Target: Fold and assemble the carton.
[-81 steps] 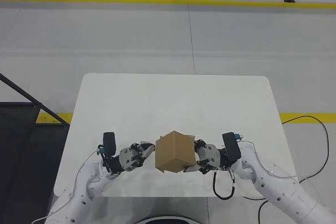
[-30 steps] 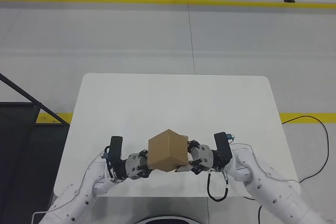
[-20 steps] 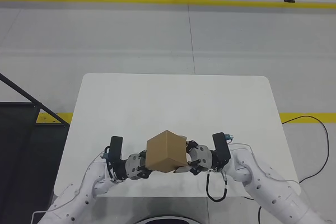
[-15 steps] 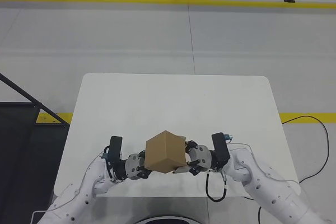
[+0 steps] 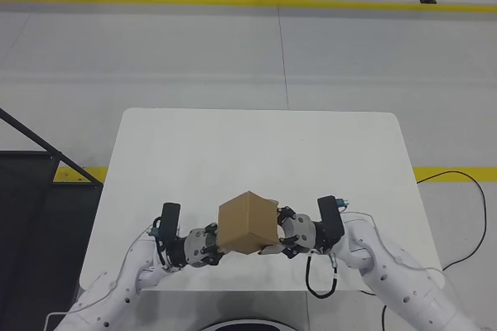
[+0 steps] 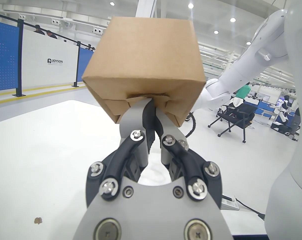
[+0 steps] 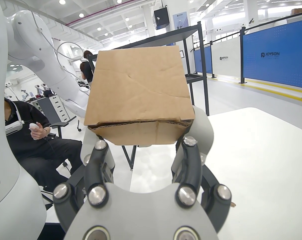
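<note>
**Left gripper** (image 6: 149, 106): my fingers are drawn almost together. Their tips press into the tuck seam on one end of the carton (image 6: 146, 53). I cannot tell whether a flap edge is pinched between them. I judge that this end is being pushed home, not carried.

**Right gripper** (image 7: 141, 136): my fingers are spread wide and clamp the opposite end of the carton, one finger on each side wall. I judge this to be the carrying grip, bracing the box against the left gripper's push.

**Carton**: brown corrugated board, folded into a box. The end facing the right wrist view shows a slightly gaping flap seam. I hold it between both grippers, tilted with one edge uppermost, apparently clear of the tabletop (image 5: 257, 149). It sits over the middle of the front edge.

**In the way**: my own fingers cover both ends, so I judge that the gaping seam cannot be pressed shut until one grip shifts.

**Around**:
- A small brown speck (image 6: 37, 220) lies on the tabletop near the left gripper.
- A black cable (image 5: 472, 215) trails on the floor past the right edge.
- A black frame (image 5: 16, 124) stands off the left edge.
- A yellow floor line (image 5: 464, 174) runs beyond it.
</note>
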Motion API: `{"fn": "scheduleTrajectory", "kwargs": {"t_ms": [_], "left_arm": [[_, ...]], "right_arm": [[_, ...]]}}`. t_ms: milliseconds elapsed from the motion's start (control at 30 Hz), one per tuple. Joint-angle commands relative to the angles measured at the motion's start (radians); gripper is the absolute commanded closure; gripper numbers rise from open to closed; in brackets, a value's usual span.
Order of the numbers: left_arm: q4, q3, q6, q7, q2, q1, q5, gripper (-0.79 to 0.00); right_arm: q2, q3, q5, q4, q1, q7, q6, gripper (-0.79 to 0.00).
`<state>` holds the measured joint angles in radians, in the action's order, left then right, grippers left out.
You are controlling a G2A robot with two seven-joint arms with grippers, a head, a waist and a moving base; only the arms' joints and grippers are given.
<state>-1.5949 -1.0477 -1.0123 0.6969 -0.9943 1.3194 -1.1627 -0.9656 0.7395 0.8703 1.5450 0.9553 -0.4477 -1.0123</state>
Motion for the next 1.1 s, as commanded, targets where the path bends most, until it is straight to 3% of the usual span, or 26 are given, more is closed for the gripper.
{"fn": "scheduleTrajectory", "kwargs": {"t_ms": [0, 1067], "left_arm": [[0.001, -0.002, 0.0, 0.004, 0.002, 0.002, -0.001, 0.0], [-0.005, -0.003, 0.0, 0.087, 0.049, 0.007, 0.022, 0.0]], "right_arm": [[0.001, 0.007, 0.004, 0.004, 0.006, -0.004, 0.0, 0.0], [0.024, 0.022, 0.044, 0.05, 0.014, 0.02, 0.0, 0.0]]}}
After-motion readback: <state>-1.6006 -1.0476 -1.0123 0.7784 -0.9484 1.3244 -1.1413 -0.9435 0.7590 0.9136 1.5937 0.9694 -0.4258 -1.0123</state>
